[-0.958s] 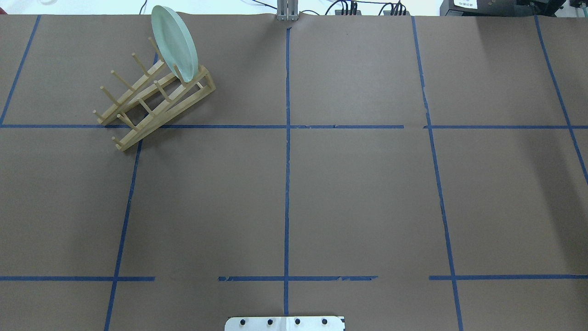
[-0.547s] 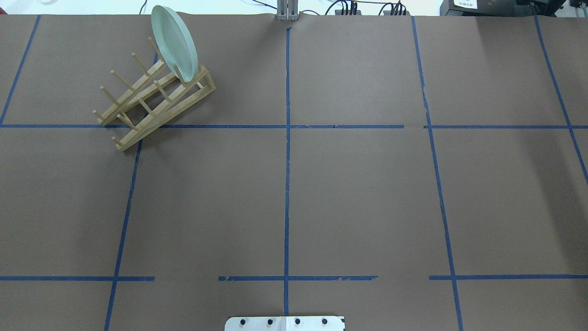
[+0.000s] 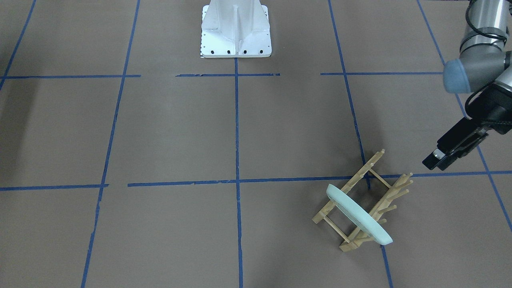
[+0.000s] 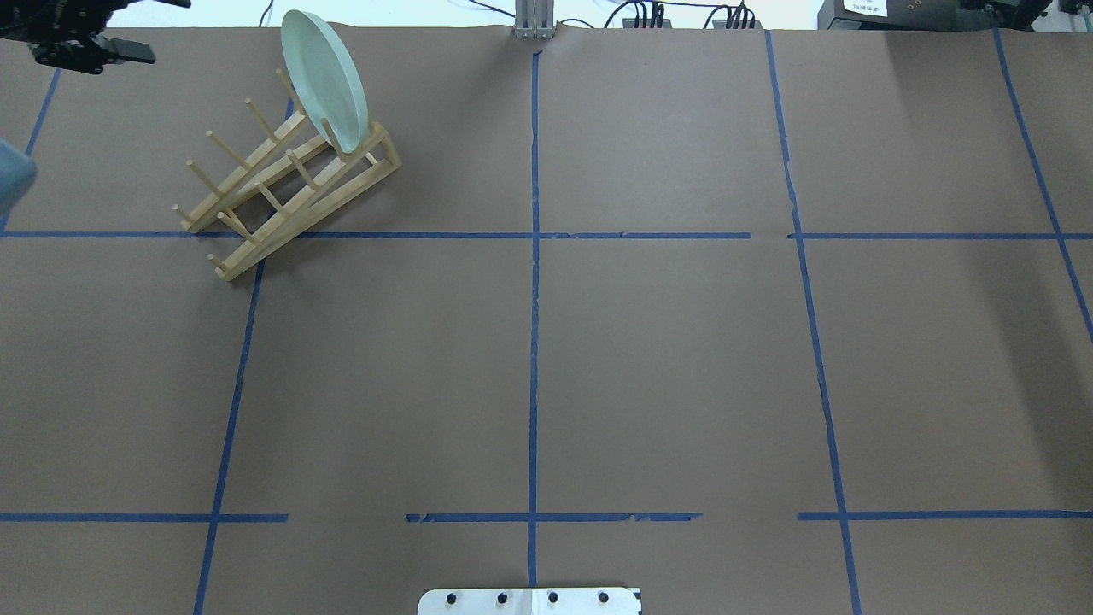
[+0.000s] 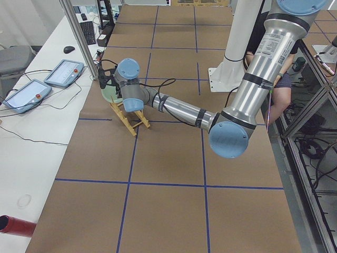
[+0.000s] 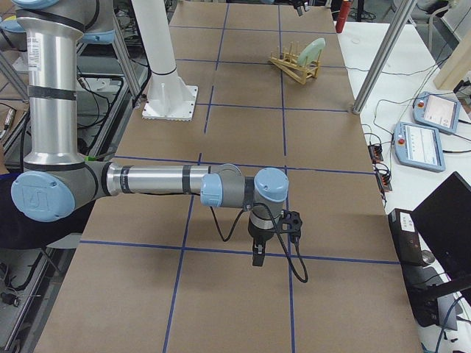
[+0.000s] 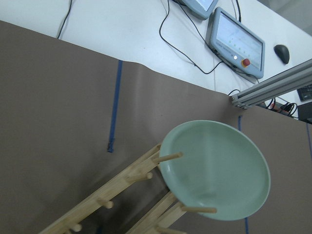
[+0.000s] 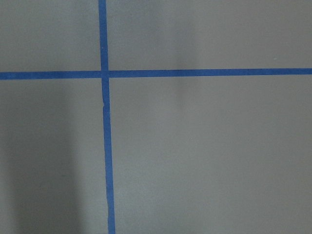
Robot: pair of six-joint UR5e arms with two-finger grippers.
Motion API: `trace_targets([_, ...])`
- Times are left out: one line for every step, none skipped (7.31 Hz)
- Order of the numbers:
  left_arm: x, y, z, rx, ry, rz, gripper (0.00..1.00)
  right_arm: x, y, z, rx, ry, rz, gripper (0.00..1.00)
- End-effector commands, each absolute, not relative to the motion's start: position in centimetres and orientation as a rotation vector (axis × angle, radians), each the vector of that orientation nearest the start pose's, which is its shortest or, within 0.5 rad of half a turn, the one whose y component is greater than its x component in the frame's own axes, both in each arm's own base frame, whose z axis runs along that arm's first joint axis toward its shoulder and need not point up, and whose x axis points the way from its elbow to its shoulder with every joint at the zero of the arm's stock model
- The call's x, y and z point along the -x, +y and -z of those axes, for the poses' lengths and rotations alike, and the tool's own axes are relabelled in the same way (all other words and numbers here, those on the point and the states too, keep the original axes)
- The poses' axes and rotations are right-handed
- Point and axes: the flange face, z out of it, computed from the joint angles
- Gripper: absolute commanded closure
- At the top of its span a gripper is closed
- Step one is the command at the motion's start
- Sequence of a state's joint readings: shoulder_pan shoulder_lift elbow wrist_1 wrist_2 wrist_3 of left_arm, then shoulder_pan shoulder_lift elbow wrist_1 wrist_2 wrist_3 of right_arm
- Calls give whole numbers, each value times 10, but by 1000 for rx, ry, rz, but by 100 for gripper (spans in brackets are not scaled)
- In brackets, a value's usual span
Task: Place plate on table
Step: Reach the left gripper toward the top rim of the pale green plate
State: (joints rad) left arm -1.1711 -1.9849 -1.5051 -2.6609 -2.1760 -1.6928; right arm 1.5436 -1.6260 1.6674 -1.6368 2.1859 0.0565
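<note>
The pale mint-green plate (image 4: 324, 81) stands on edge in the end slot of the wooden peg rack (image 4: 282, 192) at the table's far left; it also shows in the front view (image 3: 358, 216) and the left wrist view (image 7: 214, 170). The table (image 4: 666, 359) is brown paper with blue tape lines. My left gripper (image 4: 171, 30) hovers to the left of the plate, apart from it, and looks open and empty; it also shows in the front view (image 3: 432, 162). My right gripper (image 6: 255, 257) points down over bare table far from the rack; I cannot tell whether it is open or shut.
The white robot base (image 4: 529, 600) is at the near edge. Beyond the far table edge are a metal post (image 7: 273, 87), cables and operator pendants (image 7: 236, 36) on a white bench.
My left arm has come into the overhead view at the top left corner. The plate and rack have not moved.
</note>
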Motion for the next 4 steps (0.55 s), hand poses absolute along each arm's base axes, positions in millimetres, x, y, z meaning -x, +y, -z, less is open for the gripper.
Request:
trace_targets([-246,-619,-300,-208,1598,954,0,-64,-468,-654,49,-614,-37,0])
trace_targets([-262,-626,-307,-191,1583,984,0,-63,-468,-654,50,-614,-36,0])
trace_targets([-269,-631,-313,-186,1572,986,0,-63,-468,-654,50,-614,-36,0])
trace_targets([-277,-638,-312,-184,1563,982,3,-64,-468,-654,49,-614,-36,0])
